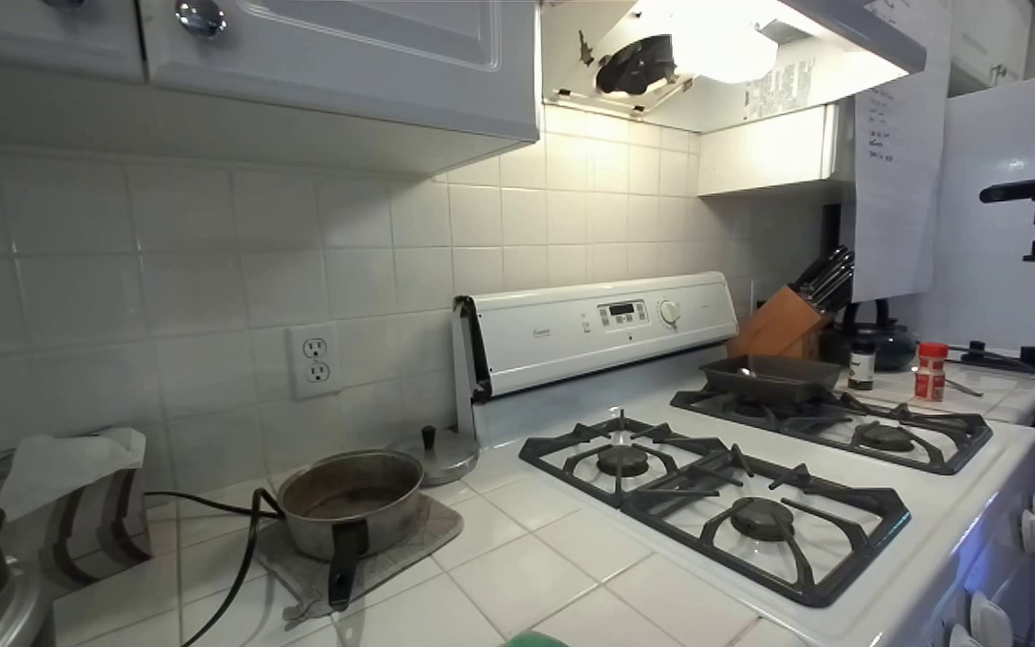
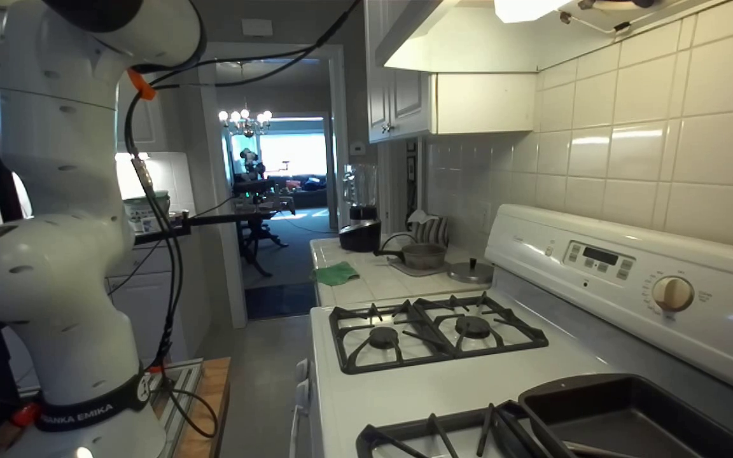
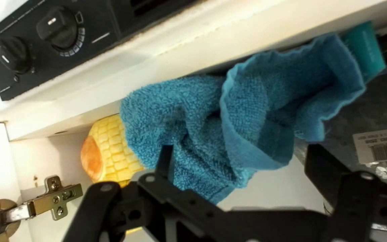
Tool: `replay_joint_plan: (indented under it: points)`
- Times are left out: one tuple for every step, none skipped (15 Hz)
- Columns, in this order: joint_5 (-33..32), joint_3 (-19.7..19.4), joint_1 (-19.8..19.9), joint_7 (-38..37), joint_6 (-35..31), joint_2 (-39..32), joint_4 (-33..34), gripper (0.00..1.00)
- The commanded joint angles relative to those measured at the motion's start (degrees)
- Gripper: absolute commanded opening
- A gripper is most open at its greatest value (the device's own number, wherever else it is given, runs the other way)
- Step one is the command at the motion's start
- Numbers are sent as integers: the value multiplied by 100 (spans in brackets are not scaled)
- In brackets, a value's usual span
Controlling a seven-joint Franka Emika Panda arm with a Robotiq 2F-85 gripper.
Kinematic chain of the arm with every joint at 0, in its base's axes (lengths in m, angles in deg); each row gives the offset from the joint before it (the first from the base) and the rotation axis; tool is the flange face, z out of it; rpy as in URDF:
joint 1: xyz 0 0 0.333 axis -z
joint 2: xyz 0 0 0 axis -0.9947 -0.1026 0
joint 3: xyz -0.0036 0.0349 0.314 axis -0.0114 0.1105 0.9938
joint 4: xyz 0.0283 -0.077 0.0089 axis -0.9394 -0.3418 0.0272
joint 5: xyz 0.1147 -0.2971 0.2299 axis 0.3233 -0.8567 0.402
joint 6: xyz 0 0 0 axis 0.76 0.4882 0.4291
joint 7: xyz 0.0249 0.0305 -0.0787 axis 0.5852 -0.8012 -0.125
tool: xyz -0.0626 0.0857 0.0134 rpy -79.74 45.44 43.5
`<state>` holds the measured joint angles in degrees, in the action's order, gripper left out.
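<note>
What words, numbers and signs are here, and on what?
"ANKA EMIKA", first letters unclear: black band round the robot's base.
No readable words, just white marks: black knob panel.
Too small or blurred: barcode label, handwritten paper, hood label, stove panel, red jar, dark jar, band logo.

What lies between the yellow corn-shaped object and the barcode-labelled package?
A crumpled blue terry towel lies between them, as the wrist view shows.

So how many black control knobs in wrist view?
2, both on the black panel, up and left of the blue terry cloth in the picture: left knob near the left edge, right knob higher. The panel runs out of frame; more may be hidden.
</note>
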<state>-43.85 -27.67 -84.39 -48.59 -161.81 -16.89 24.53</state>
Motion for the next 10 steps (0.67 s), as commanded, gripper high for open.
replay_joint_plan:
  points:
    - [-348,-7,-200,-192,412,14,299,100]
    - [-465,-16,-264,-227,465,40,306,100]
    - [-581,-22,-331,-257,527,64,319,100]
    - [-733,-33,-401,-334,574,101,306,100]
    - [-915,-38,-473,-403,562,142,276,100]
    - [-1025,-14,-541,-443,598,234,204,100]
    - [-1101,5,-595,-473,617,302,158,100]
    - [-1189,17,-658,-514,625,383,109,100]
    - [-1273,27,-727,-581,688,491,40,100]
    - [-1391,33,-799,-622,813,602,-18,100]
